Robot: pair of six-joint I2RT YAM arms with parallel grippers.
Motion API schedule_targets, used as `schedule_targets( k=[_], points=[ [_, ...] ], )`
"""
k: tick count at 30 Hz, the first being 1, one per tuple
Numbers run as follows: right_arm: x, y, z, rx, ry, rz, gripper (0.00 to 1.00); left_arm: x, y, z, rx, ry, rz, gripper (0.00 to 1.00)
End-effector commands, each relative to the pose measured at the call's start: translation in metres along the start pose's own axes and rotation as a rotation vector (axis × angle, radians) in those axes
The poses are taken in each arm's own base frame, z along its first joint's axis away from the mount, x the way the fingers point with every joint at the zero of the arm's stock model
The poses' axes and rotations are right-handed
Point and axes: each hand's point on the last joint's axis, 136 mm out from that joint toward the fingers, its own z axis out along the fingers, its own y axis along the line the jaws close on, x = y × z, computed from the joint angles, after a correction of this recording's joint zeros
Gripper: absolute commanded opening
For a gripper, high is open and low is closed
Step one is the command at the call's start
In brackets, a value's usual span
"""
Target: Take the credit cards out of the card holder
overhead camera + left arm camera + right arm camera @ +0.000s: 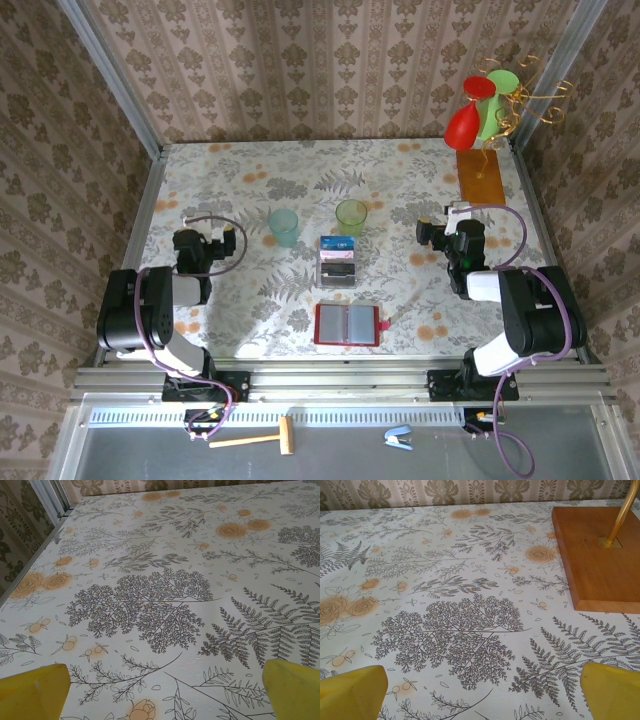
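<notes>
Left gripper (162, 694) wide open above the flowered tablecloth (150, 545), I hold nothing | right gripper (482, 694) also wide open, near the wooden base (592, 555) | card holder (347, 324) lies open at the near edge, between my arms | credit cards (338, 258) just beyond it, blue one farthest | print on the cards too small to read

Damask-patterned wallpaper walls (300, 70) enclose a table (250, 170) covered in floral-printed cloth
</notes>
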Motion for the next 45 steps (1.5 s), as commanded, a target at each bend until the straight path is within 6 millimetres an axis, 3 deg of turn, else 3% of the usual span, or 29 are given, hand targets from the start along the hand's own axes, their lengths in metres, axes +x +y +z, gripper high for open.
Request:
schedule_targets(
  k=[1, 45],
  points=[
    [-0.0018, 0.0015, -0.0003, -0.007, -0.02, -0.015, 1.0, -0.0156, -0.0071, 0.0003, 0.031, -0.055, 0.03, 1.0],
    [-0.002, 0.0015, -0.0002, -0.008, -0.02, -0.014, 1.0, -0.0158, -0.0121, 0.001, 0.051, -0.051, 0.045, 1.0]
  ],
)
